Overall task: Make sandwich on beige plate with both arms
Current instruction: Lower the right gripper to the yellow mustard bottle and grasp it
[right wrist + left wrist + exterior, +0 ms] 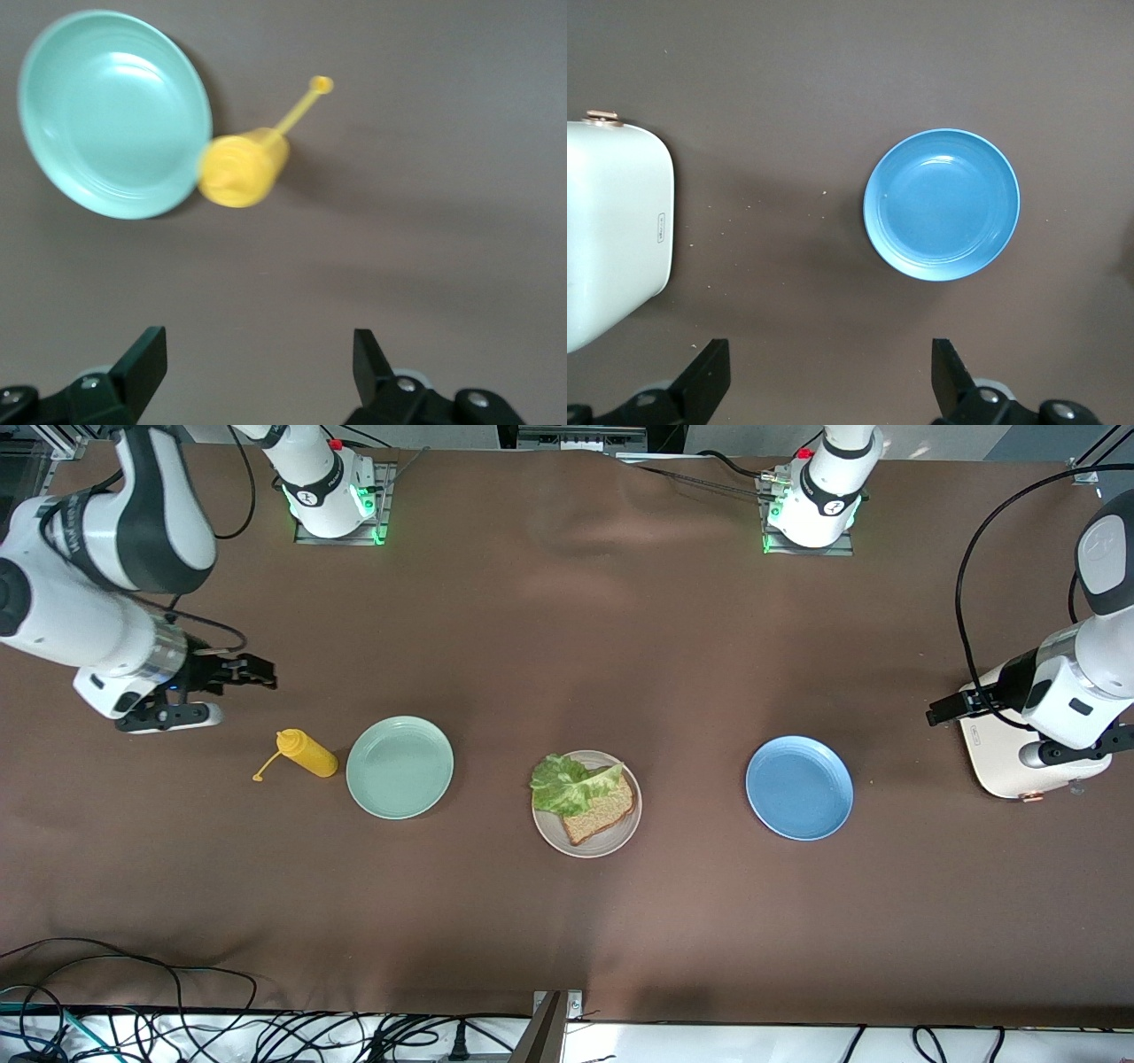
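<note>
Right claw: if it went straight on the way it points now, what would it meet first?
Probably bare brown tablecloth. The right claw, open, points down at it; the yellow squeeze bottle and mint-green plate lie off that line, though depth is unclear.

I'm looking at a lab bench: arm bases bolted to a cloth-covered table, loose cables along its edge.

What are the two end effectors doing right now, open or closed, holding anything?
Left end effector: open, holding nothing, over the table beside the blue plate.
Right end effector: open, holding nothing, over the table by the yellow bottle.
</note>
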### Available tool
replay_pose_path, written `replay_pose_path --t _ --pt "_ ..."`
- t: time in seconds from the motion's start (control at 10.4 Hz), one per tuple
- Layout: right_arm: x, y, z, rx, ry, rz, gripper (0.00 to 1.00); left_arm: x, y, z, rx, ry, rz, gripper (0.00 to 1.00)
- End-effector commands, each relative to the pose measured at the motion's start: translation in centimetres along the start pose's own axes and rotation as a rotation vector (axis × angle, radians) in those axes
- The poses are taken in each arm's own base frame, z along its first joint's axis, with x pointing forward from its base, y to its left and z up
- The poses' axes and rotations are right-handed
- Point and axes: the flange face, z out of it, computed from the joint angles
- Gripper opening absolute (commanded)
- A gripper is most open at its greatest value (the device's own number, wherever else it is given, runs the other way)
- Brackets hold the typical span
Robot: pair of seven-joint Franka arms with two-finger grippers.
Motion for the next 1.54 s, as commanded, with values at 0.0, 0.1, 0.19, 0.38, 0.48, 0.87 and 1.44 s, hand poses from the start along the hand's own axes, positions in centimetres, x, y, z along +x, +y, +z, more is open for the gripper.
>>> replay_pose_path --t 0.0,0.1,0.19,0.38,0.48,0.87,1.44 --pt "-2.1 5.3 1.9 -0.002 0.047 -0.183 0.94 0.3 0.0 -0.3 0.029 0.009 0.025 1.0" --pt "-2.3 7.5 2.8 -0.009 0.058 -0.238 0.93 0.4 0.0 -0.2 0.031 0.007 0.025 1.0" --pt "-2.1 9.0 4.3 0.022 0.085 -0.284 0.93 0.4 0.0 0.0 0.03 0.004 0.025 1.0" --pt "-1.4 11.9 9.4 0.165 0.187 -0.362 0.94 0.4 -0.2 -0.2 0.03 0.005 0.022 1.0" --pt "-1.1 12.7 11.4 0.223 0.247 -0.408 0.94 0.3 0.2 -0.4 0.032 0.01 0.026 1.0" --pt "-0.5 12.8 15.2 0.328 0.433 -0.56 0.93 -2.6 2.4 -4.8 0.037 0.083 0.054 1.0" --pt "-0.5 10.2 19.6 0.519 0.722 -0.835 0.94 -4.4 3.3 -6.1 0.052 0.083 0.086 1.0"
